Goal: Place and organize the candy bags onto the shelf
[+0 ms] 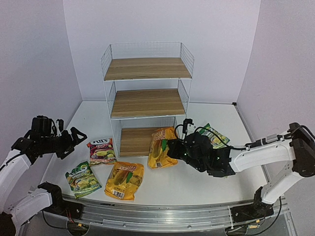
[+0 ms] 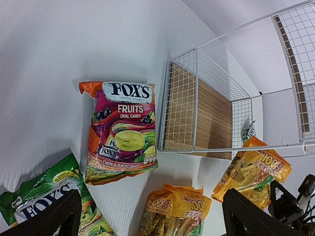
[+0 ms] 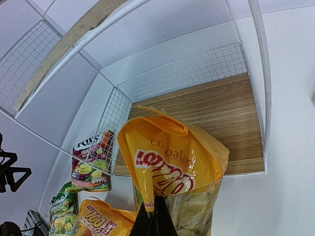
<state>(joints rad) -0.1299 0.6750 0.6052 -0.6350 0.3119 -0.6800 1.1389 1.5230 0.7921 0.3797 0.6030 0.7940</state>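
Candy bags (image 1: 125,179), five seen from above: two yellow, two green, one red, glossy. Right fingers (image 1: 171,146) pinch one yellow bag (image 1: 157,153) upright at the shelf's (image 1: 147,69) bottom front edge; others lie on the worktop (image 1: 221,110). Left wrist: left fingers (image 2: 54,216) spread, holding nothing. Right wrist: bottom board (image 3: 216,113) bare behind it.

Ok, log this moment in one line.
right gripper: shut on yellow bag, at bottom shelf | left gripper: open, empty | other bags: on table
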